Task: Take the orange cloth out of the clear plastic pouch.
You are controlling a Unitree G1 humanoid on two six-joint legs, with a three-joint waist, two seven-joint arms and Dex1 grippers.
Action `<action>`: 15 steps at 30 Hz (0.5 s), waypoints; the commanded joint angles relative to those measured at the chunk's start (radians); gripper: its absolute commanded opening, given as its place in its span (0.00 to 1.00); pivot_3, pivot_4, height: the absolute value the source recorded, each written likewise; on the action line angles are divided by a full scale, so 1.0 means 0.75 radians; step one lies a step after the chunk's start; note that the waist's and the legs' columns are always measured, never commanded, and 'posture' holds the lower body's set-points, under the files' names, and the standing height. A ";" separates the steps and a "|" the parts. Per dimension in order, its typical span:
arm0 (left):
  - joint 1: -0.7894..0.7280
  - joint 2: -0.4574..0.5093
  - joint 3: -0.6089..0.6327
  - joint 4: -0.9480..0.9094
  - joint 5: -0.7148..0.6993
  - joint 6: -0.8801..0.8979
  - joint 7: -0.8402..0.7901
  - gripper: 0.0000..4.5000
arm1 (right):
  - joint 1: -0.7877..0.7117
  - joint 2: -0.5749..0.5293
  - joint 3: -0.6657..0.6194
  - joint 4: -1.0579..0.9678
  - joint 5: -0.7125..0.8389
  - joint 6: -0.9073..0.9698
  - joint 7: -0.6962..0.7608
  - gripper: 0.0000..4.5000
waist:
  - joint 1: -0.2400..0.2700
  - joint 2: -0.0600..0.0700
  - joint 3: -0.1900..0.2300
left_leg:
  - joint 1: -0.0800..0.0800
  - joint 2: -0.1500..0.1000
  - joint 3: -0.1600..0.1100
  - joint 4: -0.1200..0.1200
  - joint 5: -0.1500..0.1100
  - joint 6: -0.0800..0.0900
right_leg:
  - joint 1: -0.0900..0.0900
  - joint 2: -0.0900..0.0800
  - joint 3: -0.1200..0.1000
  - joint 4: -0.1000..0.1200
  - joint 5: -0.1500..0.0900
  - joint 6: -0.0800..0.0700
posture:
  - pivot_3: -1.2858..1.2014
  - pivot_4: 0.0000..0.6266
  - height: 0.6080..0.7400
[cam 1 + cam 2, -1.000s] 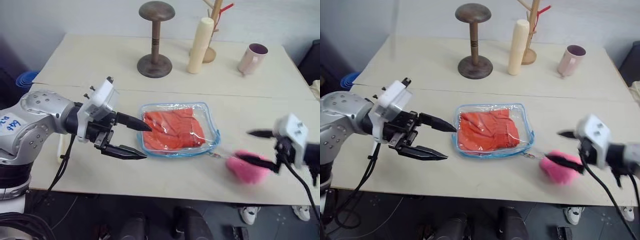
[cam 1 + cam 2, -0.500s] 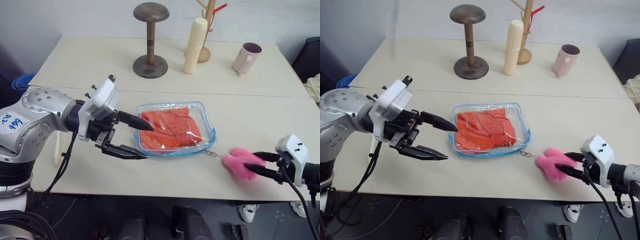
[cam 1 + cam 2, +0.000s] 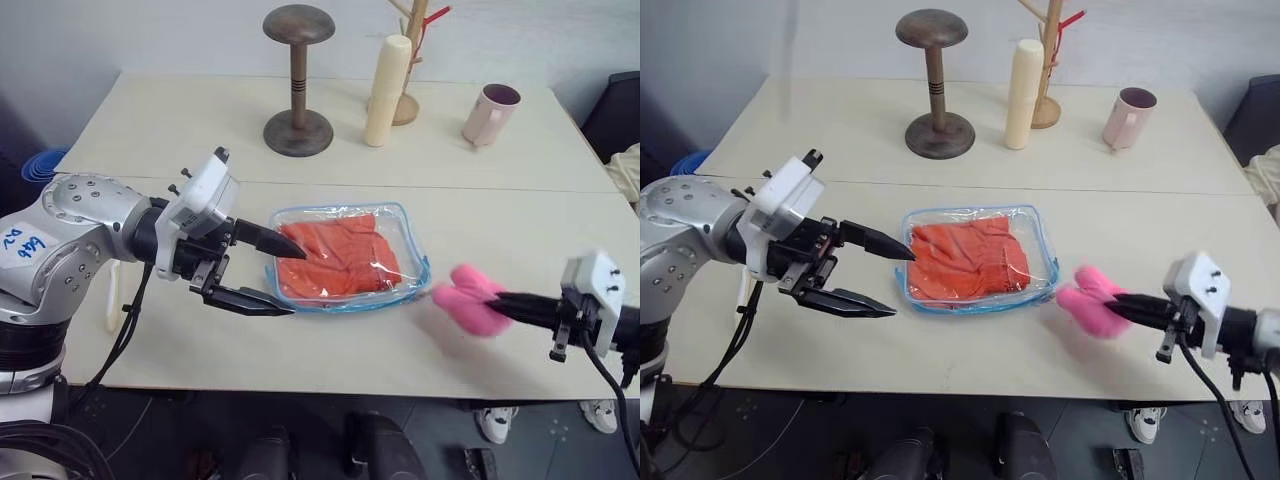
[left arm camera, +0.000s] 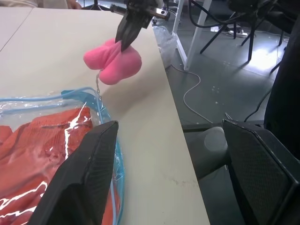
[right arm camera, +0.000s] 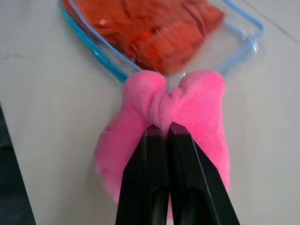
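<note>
free: table [image 3: 330, 350] front strip | blocked: pink plush heart [image 3: 468, 298] beside clear plastic pouch [image 3: 412, 240]

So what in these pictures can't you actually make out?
- Whether the clear plastic pouch is zipped shut: glare on the plastic hides it in the eye views.
- The chain from the pouch to the pink plush heart: too thin to follow in the eye views.
- The orange cloth: cut off by the left wrist view's edge and a finger of the left gripper.
- The right gripper, shut on the heart: its fingertips sink into the plush.

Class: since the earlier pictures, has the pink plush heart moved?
Yes. The pink plush heart, pinched by the right gripper, has shifted toward the clear plastic pouch, closing the gap between them.
</note>
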 commanded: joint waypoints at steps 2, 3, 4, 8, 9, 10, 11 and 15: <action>-0.036 -0.031 -0.017 0.001 0.025 -0.027 0.002 0.83 | -0.150 -0.001 0.325 -0.129 -0.048 -0.030 0.003 0.01 | 0.001 -0.001 0.000 | 0.000 0.000 -0.001 0.001 0.000 0.000 | 0.000 0.000 -0.001 -0.001 0.000 0.000 | 0.52 0.24 1.00; -0.040 -0.040 -0.024 0.005 0.032 -0.029 0.004 0.83 | -0.214 0.026 0.431 -0.135 -0.089 -0.028 -0.016 0.01 | 0.001 -0.001 0.000 | -0.001 0.000 -0.001 0.002 0.000 0.000 | 0.000 0.000 -0.001 0.000 0.000 0.000 | 0.52 0.24 1.00; -0.042 -0.048 -0.030 0.008 0.037 -0.030 0.005 0.83 | -0.262 0.046 0.514 -0.138 -0.123 -0.029 -0.032 0.01 | 0.001 -0.001 0.000 | -0.002 0.000 -0.001 0.002 0.000 0.000 | 0.000 0.000 -0.001 0.000 0.000 0.000 | 0.52 0.24 1.00; -0.043 -0.069 -0.044 0.015 0.052 -0.036 0.012 0.83 | -0.350 0.135 0.762 -0.117 -0.262 -0.031 -0.101 0.01 | 0.001 -0.001 0.000 | -0.003 0.000 -0.003 0.003 0.000 0.000 | -0.001 0.000 -0.003 0.000 0.000 0.000 | 0.52 0.24 1.00; -0.041 -0.078 -0.049 0.012 0.055 -0.036 0.019 0.83 | -0.355 0.157 0.821 -0.094 -0.314 -0.042 -0.121 0.01 | 0.001 -0.001 0.000 | -0.003 0.000 -0.004 0.004 0.000 0.000 | -0.001 -0.001 -0.004 0.000 0.000 0.000 | 0.52 0.24 1.00; -0.037 -0.088 -0.055 0.007 0.060 -0.036 0.026 0.83 | -0.355 0.168 0.862 -0.070 -0.361 -0.055 -0.140 0.01 | 0.002 -0.001 0.000 | -0.004 0.000 -0.004 0.004 0.000 0.000 | -0.001 -0.001 -0.004 0.000 0.000 0.000 | 0.52 0.24 1.00; -0.032 -0.098 -0.066 0.000 0.073 -0.040 0.034 0.83 | -0.355 0.179 0.885 -0.046 -0.391 -0.062 -0.156 0.05 | 0.002 -0.001 0.000 | -0.004 0.000 -0.004 0.005 0.000 0.000 | 0.000 -0.001 -0.005 0.000 0.000 0.000 | 0.52 0.24 1.00; -0.029 -0.157 -0.148 -0.004 0.170 -0.072 0.097 0.83 | -0.331 0.192 0.878 -0.042 -0.372 -0.019 -0.173 0.31 | 0.001 -0.001 -0.001 | -0.004 -0.001 -0.006 0.007 0.000 0.000 | 0.001 -0.001 -0.006 0.001 0.000 0.000 | 0.52 0.24 1.00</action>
